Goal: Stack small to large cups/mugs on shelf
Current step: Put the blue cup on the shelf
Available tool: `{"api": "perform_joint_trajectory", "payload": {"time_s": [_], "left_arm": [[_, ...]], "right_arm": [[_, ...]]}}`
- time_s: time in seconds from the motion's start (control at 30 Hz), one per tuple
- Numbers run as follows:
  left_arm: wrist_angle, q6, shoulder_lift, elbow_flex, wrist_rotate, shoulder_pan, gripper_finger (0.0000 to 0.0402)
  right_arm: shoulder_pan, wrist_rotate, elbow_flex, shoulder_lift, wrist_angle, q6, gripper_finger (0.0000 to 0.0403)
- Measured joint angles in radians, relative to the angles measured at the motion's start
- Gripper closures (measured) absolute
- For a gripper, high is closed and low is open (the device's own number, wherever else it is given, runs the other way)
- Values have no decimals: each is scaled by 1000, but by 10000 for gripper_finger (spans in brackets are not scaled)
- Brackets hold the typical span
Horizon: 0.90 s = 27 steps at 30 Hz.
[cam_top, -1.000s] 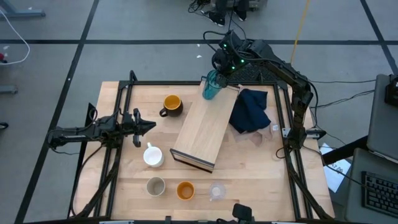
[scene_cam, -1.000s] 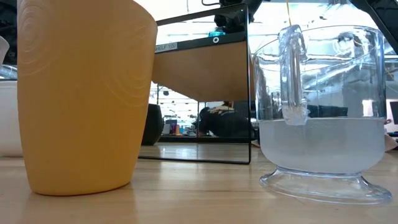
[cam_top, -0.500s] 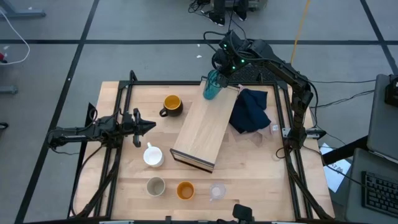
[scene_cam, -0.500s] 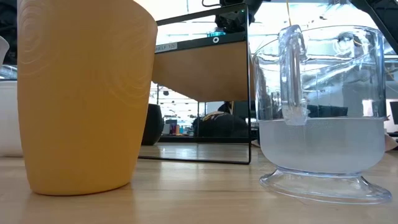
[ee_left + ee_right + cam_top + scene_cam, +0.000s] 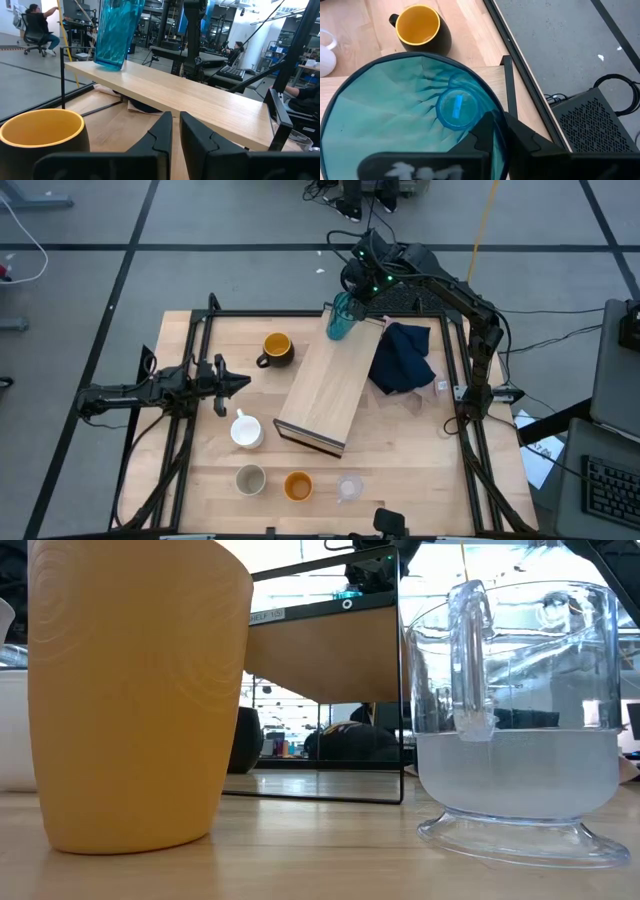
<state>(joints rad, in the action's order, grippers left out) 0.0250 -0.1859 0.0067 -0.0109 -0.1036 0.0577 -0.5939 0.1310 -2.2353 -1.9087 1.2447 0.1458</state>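
The teal ribbed tumbler (image 5: pixel 340 318) stands upright on the far end of the light-wood shelf (image 5: pixel 330 385); it also shows in the left wrist view (image 5: pixel 116 30). My right gripper (image 5: pixel 352 300) is shut on the tumbler from above. My left gripper (image 5: pixel 244 383) is shut and empty over the table's left side, near the dark mug with yellow inside (image 5: pixel 275 348). The white mug (image 5: pixel 246 430), beige cup (image 5: pixel 250 478), orange cup (image 5: pixel 297 485) and small clear glass (image 5: pixel 349 488) stand on the table near its front edge. My right gripper holds the tumbler's rim (image 5: pixel 496 116) on its far side, one finger (image 5: pixel 482 132) inside the tumbler and one finger (image 5: pixel 522 137) outside. The fingers come from above, pointing down. The tumbler's base (image 5: pixel 109 62) sits on the shelf's far end.
A navy cloth (image 5: pixel 402 358) lies right of the shelf. A black frame (image 5: pixel 205 320) runs round the table. In the low view the orange cup (image 5: pixel 130 690) and the clear glass (image 5: pixel 515 710) stand close up, with the raised shelf (image 5: pixel 325 645) behind them.
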Motion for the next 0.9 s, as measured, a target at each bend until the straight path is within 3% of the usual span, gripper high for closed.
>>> {"api": "perform_joint_trajectory", "payload": {"time_s": [0.5,0.9], "left_arm": [[0,7,0,0,0,0,364],[0,7,0,0,0,0,364]], "right_arm": [[0,0,0,3,1,-2,323],[7,1,0,31,-4,2,319]]}}
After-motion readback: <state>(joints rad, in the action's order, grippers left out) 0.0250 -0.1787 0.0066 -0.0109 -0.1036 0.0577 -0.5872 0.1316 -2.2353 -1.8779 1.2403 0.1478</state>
